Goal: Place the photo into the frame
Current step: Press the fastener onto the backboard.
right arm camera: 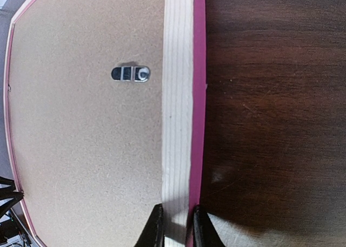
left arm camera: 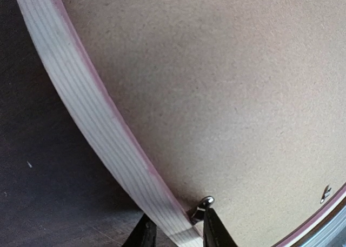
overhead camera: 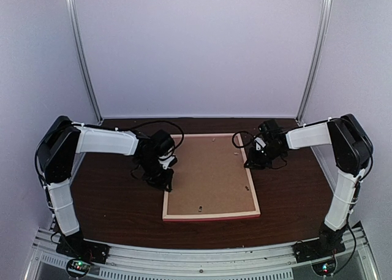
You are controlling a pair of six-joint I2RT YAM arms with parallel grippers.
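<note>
Both my arms reach in low, left claw (left arm camera: 178, 232) pinching the frame (overhead camera: 211, 217) on its left rail, right claw (right arm camera: 175, 226) clamped on the right rail.

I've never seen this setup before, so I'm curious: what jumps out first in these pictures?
A large frame lies face down in the middle of the dark table, with a brown backing board filling it. The left gripper straddles its left rail and the right gripper pinches its right rail, one arm at each side. No photo shows in any view.
</note>
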